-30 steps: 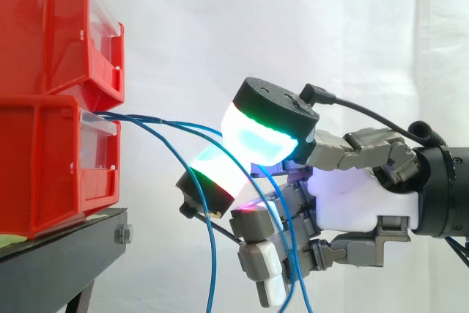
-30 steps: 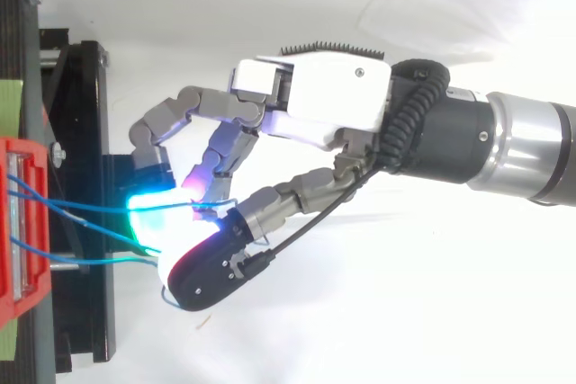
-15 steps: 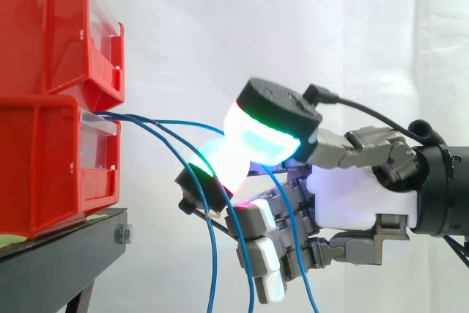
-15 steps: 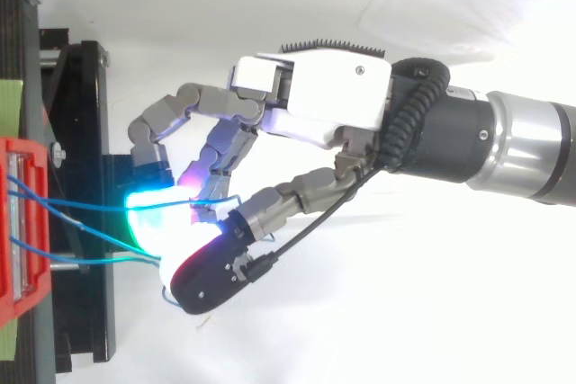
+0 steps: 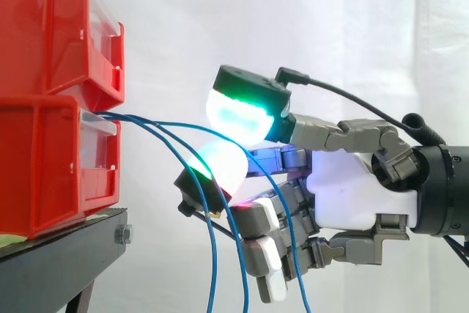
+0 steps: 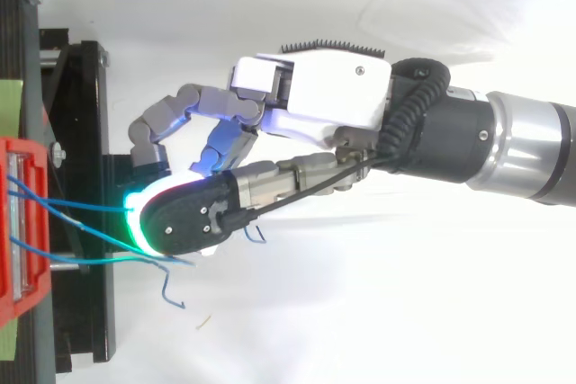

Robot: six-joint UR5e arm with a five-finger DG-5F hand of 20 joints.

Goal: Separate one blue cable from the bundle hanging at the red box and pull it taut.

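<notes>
The hand (image 5: 352, 196) pinches one thin blue cable (image 5: 183, 125) between its glowing pads (image 5: 238, 115), so that strand sits clear of the slack blue bundle (image 5: 209, 254) hanging below. It runs, slightly bowed, back to the front of the red plastic box (image 5: 44, 159).

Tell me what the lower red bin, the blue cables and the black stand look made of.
Lower red bin: moulded plastic, glossy, with ribbed walls and a clear front strip.
Blue cables: thin wire, probably in smooth plastic insulation; they hold bends.
Black stand: likely painted metal, matte, with a bolt at its edge.
</notes>
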